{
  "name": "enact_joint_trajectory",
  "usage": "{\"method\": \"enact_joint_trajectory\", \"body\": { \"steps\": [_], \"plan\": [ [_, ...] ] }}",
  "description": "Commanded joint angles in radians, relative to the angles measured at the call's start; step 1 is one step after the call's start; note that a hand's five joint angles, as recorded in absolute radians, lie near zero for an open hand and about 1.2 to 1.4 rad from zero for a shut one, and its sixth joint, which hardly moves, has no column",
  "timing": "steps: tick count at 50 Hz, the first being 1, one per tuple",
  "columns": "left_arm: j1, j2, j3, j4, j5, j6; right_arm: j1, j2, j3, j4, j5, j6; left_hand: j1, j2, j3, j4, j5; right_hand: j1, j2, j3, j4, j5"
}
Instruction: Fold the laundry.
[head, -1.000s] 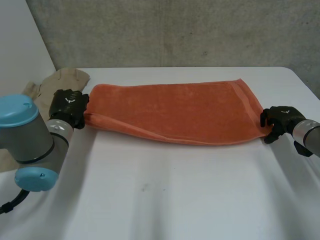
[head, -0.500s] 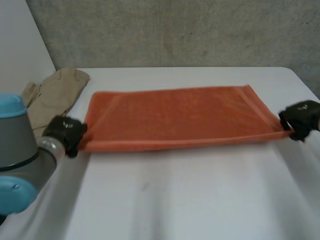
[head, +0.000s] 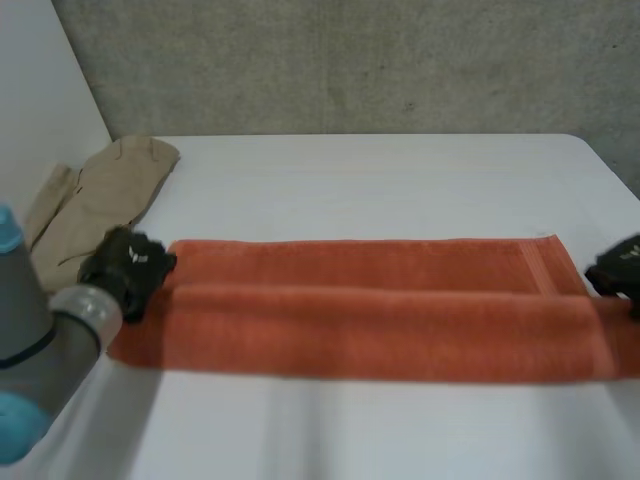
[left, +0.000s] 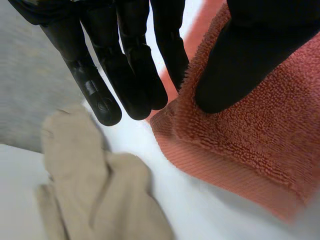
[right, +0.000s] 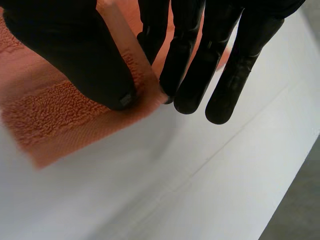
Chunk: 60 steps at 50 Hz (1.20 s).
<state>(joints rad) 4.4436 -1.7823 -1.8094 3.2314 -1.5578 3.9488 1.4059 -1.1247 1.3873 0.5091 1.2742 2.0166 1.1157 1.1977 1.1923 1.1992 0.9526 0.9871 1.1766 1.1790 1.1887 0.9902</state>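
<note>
Across the worktop (head: 400, 170), running 9 to 3 o'clock, lies the orange towel (head: 370, 310), doubled lengthwise, with the near layer overlapping the far strip. At its 9 o'clock end sits the left hand (head: 128, 268). In the wrist view, the thumb presses on the terry top and the fingers (left: 132, 75) stand straight behind the edge, pinching the corner between them. At the 3 o'clock end is the right hand (head: 622, 268), thumb on top, its fingers (right: 187, 75) behind the hem, likewise pinching cloth. At 10 o'clock on the worktop lies a beige garment (head: 100, 195), beyond the left hand and apart from the towel.
</note>
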Motion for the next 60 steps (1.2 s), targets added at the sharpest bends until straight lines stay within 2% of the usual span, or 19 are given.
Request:
{"method": "enact_joint_trajectory", "body": {
  "steps": [1, 8, 19, 20, 21, 22, 23, 28, 32, 36, 44, 47, 53, 60],
  "plan": [
    [-0.035, -0.196, 0.209, 0.1, -0.053, -0.036, 0.106, 0.117, -0.088, -0.214, 0.034, 0.074, 0.281, 0.199, 0.204, 0.197, 0.269, 0.409, 0.22, 0.217, 0.208, 0.232],
    [-0.05, -0.385, 0.386, 0.143, -0.125, -0.039, 0.16, 0.236, -0.197, -0.345, 0.062, 0.109, 0.281, 0.199, 0.204, 0.197, 0.269, 0.409, 0.22, 0.217, 0.208, 0.232],
    [-0.066, -0.539, 0.55, 0.212, -0.156, -0.037, 0.189, 0.39, -0.343, -0.492, 0.071, 0.111, 0.281, 0.199, 0.204, 0.197, 0.269, 0.409, 0.22, 0.217, 0.208, 0.232],
    [-0.069, -0.543, 0.552, 0.214, -0.156, -0.037, 0.189, 0.397, -0.347, -0.497, 0.071, 0.113, 0.281, 0.199, 0.204, 0.197, 0.269, 0.227, 0.038, 0.035, 0.025, 0.049],
    [-0.073, -0.546, 0.553, 0.215, -0.154, -0.036, 0.192, 0.408, -0.35, -0.507, 0.071, 0.116, 0.008, -0.074, -0.069, -0.076, -0.004, -0.344, -0.534, -0.536, -0.546, -0.522],
    [-0.087, -0.549, 0.553, 0.217, -0.154, -0.03, 0.194, 0.411, -0.353, -0.511, 0.074, 0.119, -0.684, -0.766, -0.76, -0.767, -0.695, -0.623, -0.813, -0.815, -0.825, -0.801],
    [-0.096, -0.549, 0.555, 0.218, -0.156, -0.028, 0.196, 0.411, -0.355, -0.517, 0.079, 0.125, -0.941, -1.023, -1.018, -1.025, -0.953, -0.813, -1.002, -1.005, -1.014, -0.99],
    [-0.121, -0.534, 0.556, 0.223, -0.162, -0.034, 0.203, 0.37, -0.341, -0.572, 0.119, 0.246, -0.941, -1.023, -1.018, -1.025, -0.953, -0.813, -1.002, -1.005, -1.014, -0.99],
    [-0.122, -0.467, 0.522, 0.217, -0.185, -0.042, 0.194, 0.197, -0.268, -0.577, 0.106, 0.474, -0.941, -1.023, -1.018, -1.025, -0.953, -0.813, -1.002, -1.005, -1.014, -0.99],
    [-0.121, -0.358, 0.424, 0.22, -0.191, -0.08, 0.168, 0.051, -0.164, -0.554, 0.051, 0.589, -0.941, -1.023, -1.018, -1.025, -0.953, -0.813, -1.002, -1.005, -1.014, -0.99],
    [-0.122, -0.183, 0.22, 0.22, -0.14, -0.252, 0.042, -0.059, 0.042, -0.362, -0.088, 0.588, -0.941, -1.023, -1.018, -1.025, -0.953, -0.813, -1.002, -1.005, -1.014, -0.99],
    [-0.122, -0.143, 0.157, 0.222, -0.111, -0.302, 0.01, -0.072, 0.107, -0.342, -0.116, 0.58, -0.941, -1.023, -1.018, -1.025, -0.953, -0.788, -0.977, -0.98, -0.99, -0.966],
    [-0.121, -0.127, 0.088, 0.228, -0.094, -0.35, -0.054, -0.07, 0.248, -0.394, -0.188, 0.481, -0.941, -1.023, -1.018, -1.025, -0.953, -0.447, -0.637, -0.639, -0.649, -0.625],
    [-0.112, -0.134, 0.085, 0.229, -0.094, -0.35, -0.077, 0.028, 0.288, -0.535, -0.22, 0.444, -0.94, -1.022, -1.017, -1.024, -0.952, -0.403, -0.593, -0.595, -0.605, -0.581]
  ]
}}
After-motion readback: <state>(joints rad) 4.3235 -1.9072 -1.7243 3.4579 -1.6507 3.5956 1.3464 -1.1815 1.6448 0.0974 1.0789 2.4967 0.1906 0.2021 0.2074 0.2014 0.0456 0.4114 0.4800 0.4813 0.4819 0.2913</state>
